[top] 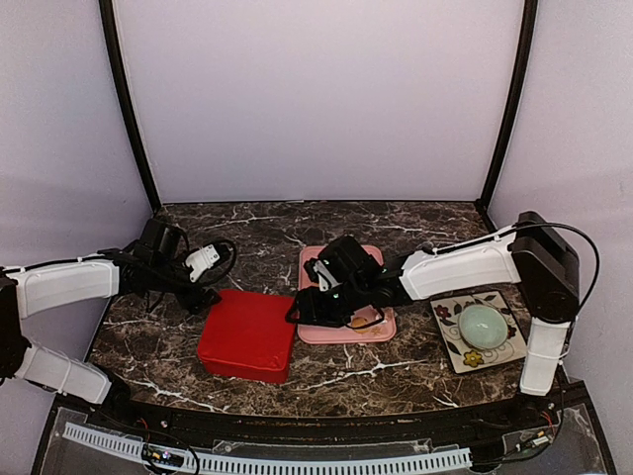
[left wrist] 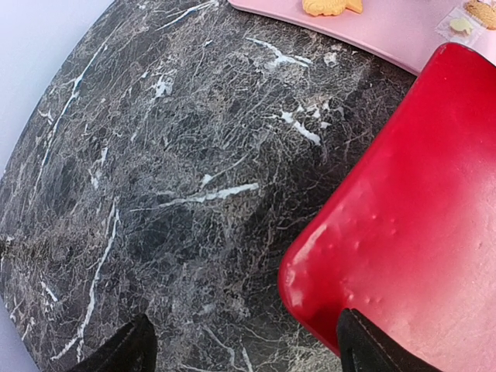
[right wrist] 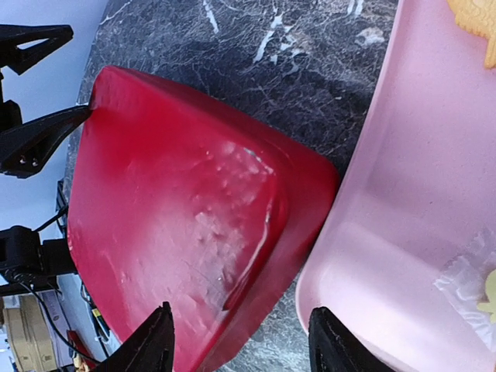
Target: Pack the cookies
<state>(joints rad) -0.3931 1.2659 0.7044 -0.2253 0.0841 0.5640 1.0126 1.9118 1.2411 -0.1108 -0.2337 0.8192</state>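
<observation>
Cookies [right wrist: 477, 22] sit on the pink tray [right wrist: 387, 232], which is just beside the red box [right wrist: 178, 232]. Right pincer [right wrist: 242, 345] hangs over the seam between box and tray, spread wide, holding nothing. The cookies lie off to its tray side, not between the fingers. Left pincer [left wrist: 244, 350] is also spread and empty, at the box corner away from the tray, over the table [left wrist: 155, 155]. Right arm is nearer and likely has to shift further over the tray.

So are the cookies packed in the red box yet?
Not yet. Done: nothing; the cookies lie on the pink tray. In hand: the left gripper, open, is at a corner of the red box, which looks shut; the right gripper hovers open, empty. Left: all the packing.
</observation>
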